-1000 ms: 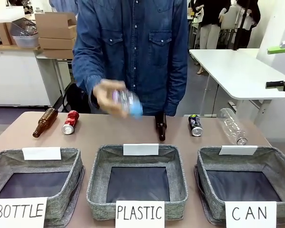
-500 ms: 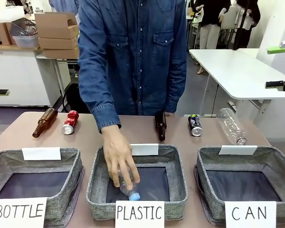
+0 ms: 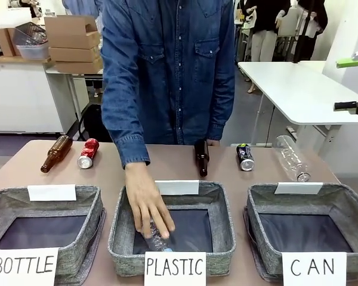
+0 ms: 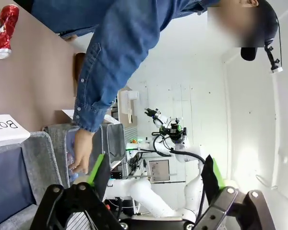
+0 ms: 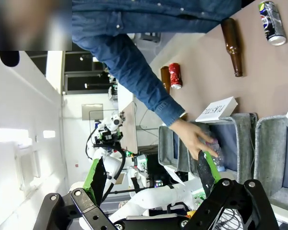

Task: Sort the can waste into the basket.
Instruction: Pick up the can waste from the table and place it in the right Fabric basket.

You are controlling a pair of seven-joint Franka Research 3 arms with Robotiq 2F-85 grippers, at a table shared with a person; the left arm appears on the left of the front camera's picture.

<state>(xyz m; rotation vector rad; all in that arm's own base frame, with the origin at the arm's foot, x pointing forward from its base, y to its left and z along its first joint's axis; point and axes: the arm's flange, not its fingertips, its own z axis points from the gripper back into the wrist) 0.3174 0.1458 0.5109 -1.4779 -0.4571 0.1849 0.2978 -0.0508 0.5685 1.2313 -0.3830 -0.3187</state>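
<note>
Well, red can lay at 10 o'clock, black can at 1; basket was empty; left gripper and right gripper gaped.

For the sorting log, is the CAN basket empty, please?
Empty: the basket shows a bare dark bottom; the red can and black can lie on the table.
</note>
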